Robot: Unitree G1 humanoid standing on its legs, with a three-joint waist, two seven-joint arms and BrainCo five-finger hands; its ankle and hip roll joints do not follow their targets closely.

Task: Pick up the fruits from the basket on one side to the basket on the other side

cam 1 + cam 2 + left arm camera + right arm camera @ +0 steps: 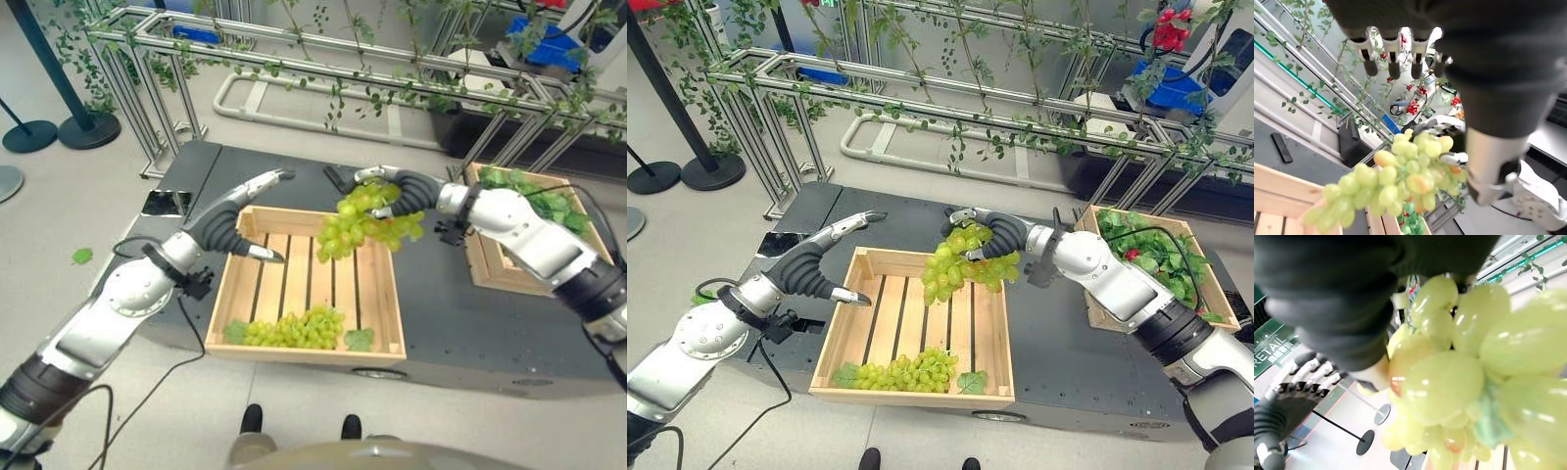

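- The right hand [991, 235] has its fingers curled round a bunch of green grapes [958, 262], which hangs below the palm, clear of the wood. I judge the hold is from the side so the bunch can hang freely for lowering.
- Directly under that bunch lies the slatted wooden crate [377, 304], which looks like the receiving basket; a second grape bunch [291, 329] lies on its slats at the edge nearest the robot, with a loose leaf [359, 340] beside it.
- Behind the right forearm stands the other wooden crate [1197, 294], filled with leafy greenery, probably the source.
- The left hand [240, 225] hovers at the near crate's far left corner, fingers straight and spread from the thumb, holding nothing; it is moving slowly beside the drop.
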